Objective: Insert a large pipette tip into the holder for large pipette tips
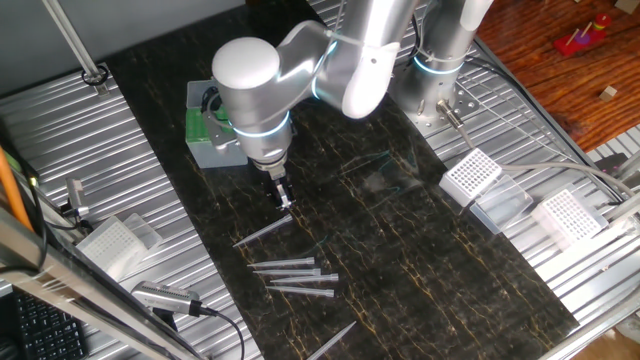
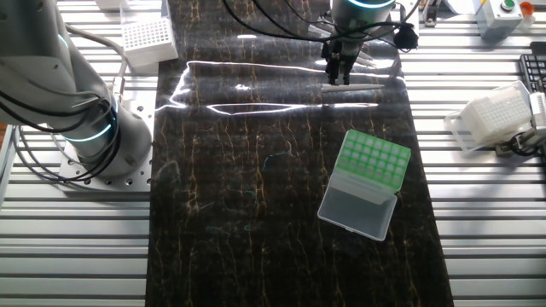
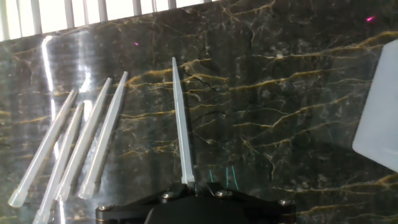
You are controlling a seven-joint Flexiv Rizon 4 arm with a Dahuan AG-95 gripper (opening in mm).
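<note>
One fixed view looks down on the bench (image 1: 420, 260) from high up on one side; the other fixed view faces it from the opposite side. Both share the dark marble mat (image 2: 256, 213). The hand view skims close above it, looking along the end effector (image 3: 193, 186).

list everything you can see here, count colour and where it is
large pipette tip: one, translucent greyish-white, its wide end at the gripper, lying across the dark marble mat
loose pipette tips: a cluster of three or four plus one apart, translucent grey, on the mat in front of the gripper
holder for large pipette tips: one, green rack with pale blue-grey casing and lid open, on the mat
white racks: white with clear lids, at least three, on the metal table around the mat
marble mat: one, black with gold veins, table centre
second arm: one, grey, beside the mat
gripper: one, dark, low over the mat at the large pipette tip
</note>
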